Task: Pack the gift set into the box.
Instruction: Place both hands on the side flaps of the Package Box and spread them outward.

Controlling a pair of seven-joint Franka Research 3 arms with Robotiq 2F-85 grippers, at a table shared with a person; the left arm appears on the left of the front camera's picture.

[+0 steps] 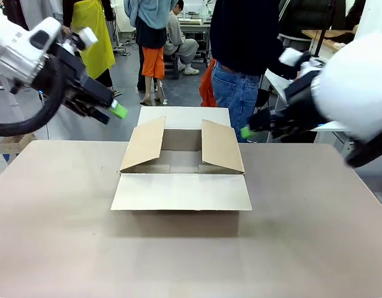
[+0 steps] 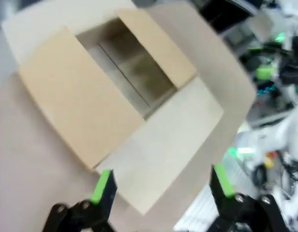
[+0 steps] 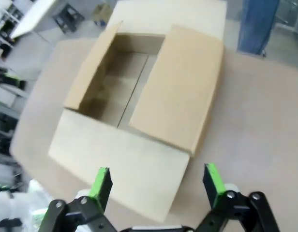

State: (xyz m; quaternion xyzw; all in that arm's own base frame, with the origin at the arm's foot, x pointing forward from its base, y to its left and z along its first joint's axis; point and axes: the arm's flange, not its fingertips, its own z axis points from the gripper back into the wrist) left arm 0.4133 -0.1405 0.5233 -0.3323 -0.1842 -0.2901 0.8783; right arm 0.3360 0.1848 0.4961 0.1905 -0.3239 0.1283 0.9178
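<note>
The box [image 1: 182, 167] stands open in the middle of the table, its pale front and back flaps spread outward and its inside bare. My left gripper [image 1: 113, 112] hangs above the table to the box's upper left. In the left wrist view my left gripper [image 2: 161, 186] is open, with the box [image 2: 115, 82] below it. My right gripper [image 1: 248, 130] hovers to the box's upper right. The right wrist view has my right gripper [image 3: 156, 181] open over the box [image 3: 139, 106]. The gift set is out of view.
A person in jeans [image 1: 237, 87] stands right behind the box at the table's far edge. Bare grey-brown tabletop [image 1: 178, 254] lies on all sides of the box. Other people and furniture are farther back.
</note>
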